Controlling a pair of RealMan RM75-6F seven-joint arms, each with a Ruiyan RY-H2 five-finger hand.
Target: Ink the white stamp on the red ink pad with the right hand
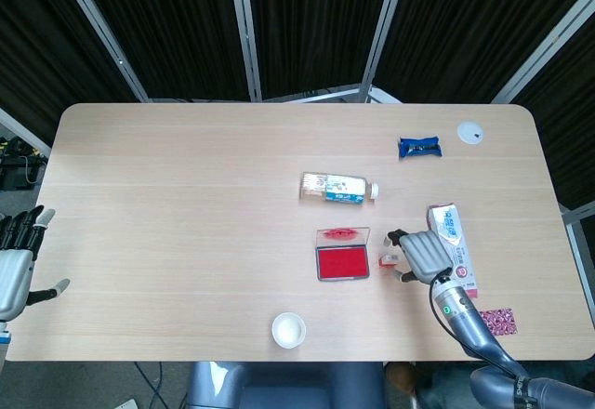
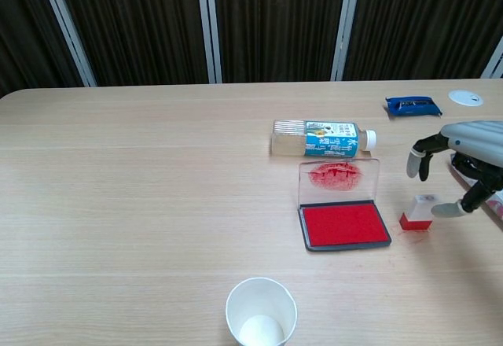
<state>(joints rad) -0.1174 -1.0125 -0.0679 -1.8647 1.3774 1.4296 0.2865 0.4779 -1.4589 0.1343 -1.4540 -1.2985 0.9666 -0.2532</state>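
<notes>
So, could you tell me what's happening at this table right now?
The right hand hovers over the white stamp, fingers spread, not gripping it yet. The stamp stands on the table just right of the open red ink pad. The left hand waits open at the table's edge.

— What's right of the ink pad (image 2: 344, 224)?
— I see the stamp (image 2: 419, 211) just beside it, my right hand (image 2: 464, 161) over that.
— Behind the pad?
— Bottle (image 2: 322, 138) lying down. Cup (image 2: 261, 313) sits nearest me, left of the pad.

Table (image 1: 167, 195): bottle (image 1: 338, 187), ink pad (image 1: 342, 261), stamp (image 2: 417, 212), cup (image 1: 288, 330).
</notes>
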